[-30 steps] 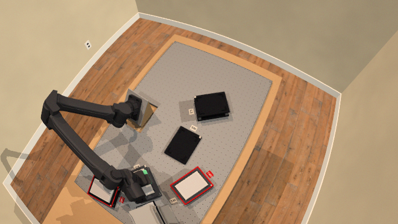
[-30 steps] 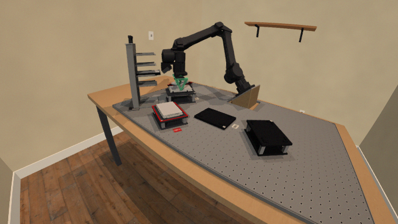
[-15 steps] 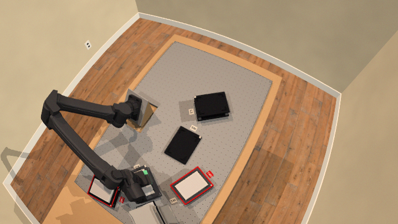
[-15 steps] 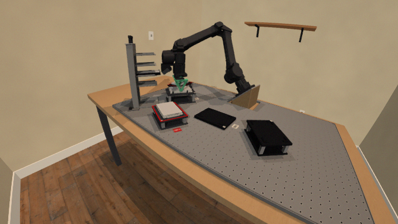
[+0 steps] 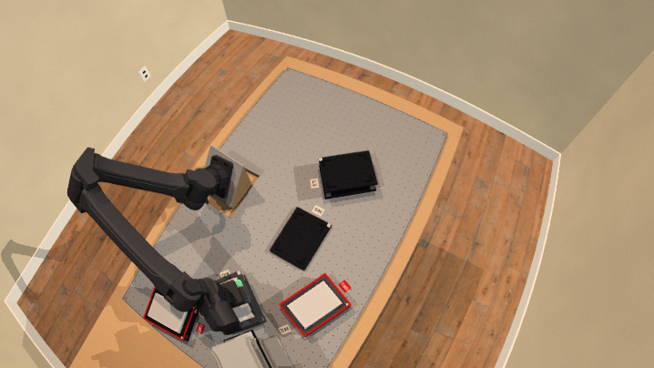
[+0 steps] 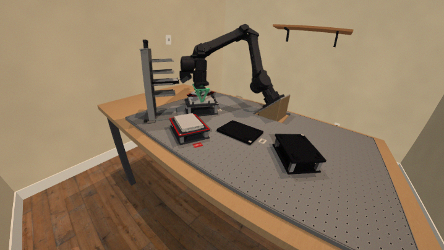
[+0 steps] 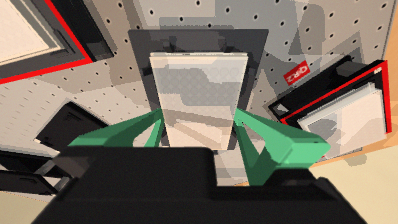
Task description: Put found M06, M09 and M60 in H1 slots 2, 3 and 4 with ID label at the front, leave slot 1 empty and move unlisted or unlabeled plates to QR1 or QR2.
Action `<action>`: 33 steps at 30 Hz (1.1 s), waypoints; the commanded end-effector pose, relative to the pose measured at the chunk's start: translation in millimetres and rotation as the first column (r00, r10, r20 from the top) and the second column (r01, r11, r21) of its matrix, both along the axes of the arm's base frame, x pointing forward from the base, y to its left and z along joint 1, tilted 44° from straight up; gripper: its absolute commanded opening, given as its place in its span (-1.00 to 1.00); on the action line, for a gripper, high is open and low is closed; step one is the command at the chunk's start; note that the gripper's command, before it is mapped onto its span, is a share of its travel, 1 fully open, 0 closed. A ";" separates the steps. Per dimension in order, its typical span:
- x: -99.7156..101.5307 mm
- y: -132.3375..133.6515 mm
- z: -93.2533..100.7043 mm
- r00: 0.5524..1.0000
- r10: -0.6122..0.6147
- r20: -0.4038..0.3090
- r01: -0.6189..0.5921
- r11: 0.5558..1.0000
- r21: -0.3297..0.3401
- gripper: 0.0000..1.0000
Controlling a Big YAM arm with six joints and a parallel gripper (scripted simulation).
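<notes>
A pale plate (image 7: 197, 95) (image 5: 243, 312) is between the green fingers of my gripper (image 7: 198, 111) (image 6: 201, 98). The fingers press its long sides, so the gripper is shut on it. The plate is flat, low over or on the dark raised nest RG (image 7: 137, 38) (image 6: 201, 110); contact is hard to tell. No ID is readable on it. Hotel H1 (image 6: 148, 83) has several shelves; a dark-edged plate (image 6: 177, 81) shows on the second from the bottom. One pale plate (image 5: 315, 305) (image 6: 188, 122) lies in red-rimmed QR1, another pale plate (image 5: 168, 307) (image 7: 345, 122) in QR2.
The landing nest L1 (image 5: 347, 171) (image 6: 299, 147) bears no plate. The low black nest N6 (image 5: 300, 238) (image 6: 239, 132) is also bare. H1's tower stands close beside the wrist, between RG and the table edge. QR2 lies close beside RG, partly under the forearm in the top view.
</notes>
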State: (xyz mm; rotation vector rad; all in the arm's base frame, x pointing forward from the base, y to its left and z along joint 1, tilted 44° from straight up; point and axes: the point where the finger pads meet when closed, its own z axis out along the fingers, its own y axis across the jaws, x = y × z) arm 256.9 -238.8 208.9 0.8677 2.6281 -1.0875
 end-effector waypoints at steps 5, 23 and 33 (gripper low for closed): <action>-0.4 -7.3 -6.2 1.000 -0.008 -0.009 0.008 1.000 0.006 0.72; 5.4 -4.9 7.3 1.000 -0.002 0.020 0.002 1.000 -0.008 1.00; 5.4 -4.9 7.3 1.000 -0.002 0.020 0.002 1.000 -0.008 1.00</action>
